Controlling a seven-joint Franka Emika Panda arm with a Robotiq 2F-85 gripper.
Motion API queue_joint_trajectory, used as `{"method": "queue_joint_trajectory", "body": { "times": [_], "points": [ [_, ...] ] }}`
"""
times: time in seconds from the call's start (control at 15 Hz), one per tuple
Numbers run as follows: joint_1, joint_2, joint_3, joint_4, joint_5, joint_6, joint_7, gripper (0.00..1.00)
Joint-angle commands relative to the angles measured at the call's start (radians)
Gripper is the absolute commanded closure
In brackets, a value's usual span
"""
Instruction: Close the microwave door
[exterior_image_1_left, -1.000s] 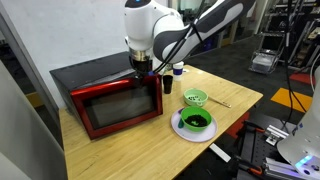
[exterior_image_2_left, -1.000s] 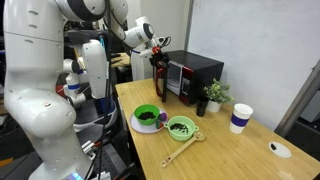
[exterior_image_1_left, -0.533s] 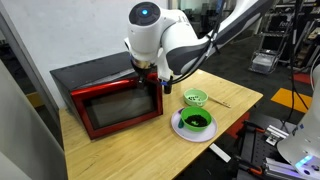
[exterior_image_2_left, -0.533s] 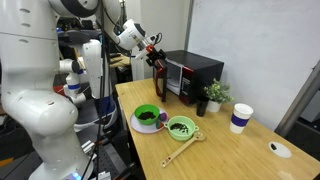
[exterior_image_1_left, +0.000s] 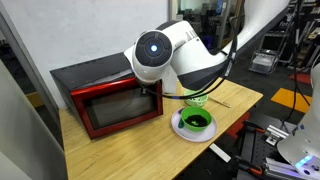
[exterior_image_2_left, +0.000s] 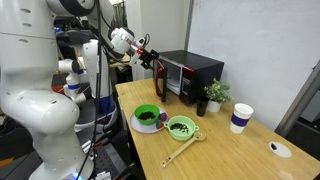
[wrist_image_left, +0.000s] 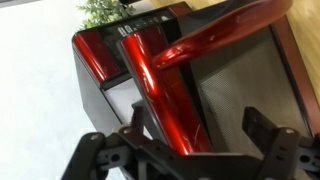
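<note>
In an exterior view the arm (exterior_image_1_left: 165, 58) fills the middle and hides nearly all of the gripper; we make out only a dark bit by the upper corner of the microwave (exterior_image_1_left: 92, 78). It also covers part of one bowl. The microwave sits at the back of the table (exterior_image_1_left: 110, 150), and its red door (exterior_image_1_left: 113, 106) faces that camera. We cannot tell whether it is fully shut.

In an exterior view from the side, the gripper (exterior_image_2_left: 151, 56) is close to the door's top edge. It is too small there for us to read the fingers or any contact.

Only the wrist view settles that. The gripper (wrist_image_left: 186, 138) is spread wide, with nothing clamped. The red handle (wrist_image_left: 220, 35) and the mesh window lie just beyond it, cut off by the frame.

We count one microwave. There are two green bowls, a bowl (exterior_image_2_left: 146, 117) on the single plate (exterior_image_1_left: 180, 131) and a bowl (exterior_image_2_left: 181, 127) beside it. There is also one spoon (exterior_image_2_left: 183, 150), two cups (exterior_image_2_left: 240, 117) and one plant (exterior_image_2_left: 213, 93). Only the side view shows the cups.
</note>
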Motion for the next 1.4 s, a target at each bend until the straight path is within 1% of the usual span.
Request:
{"method": "queue_joint_trajectory", "body": {
  "times": [0.0,0.4,0.67,0.8,0.93,1.33],
  "points": [
    [-0.005,0.024,0.022,-0.003,-0.087,-0.100,0.015,0.00],
    [0.017,0.103,0.057,0.015,-0.181,-0.279,0.015,0.00],
    [0.042,0.157,0.066,0.026,-0.304,-0.401,0.013,0.00],
    [0.043,0.176,0.070,0.032,-0.361,-0.439,0.010,0.00],
    [0.032,0.187,0.072,0.039,-0.401,-0.450,0.010,0.00],
    [-0.038,0.174,0.062,0.095,-0.473,-0.381,-0.013,0.00]
  ]
}}
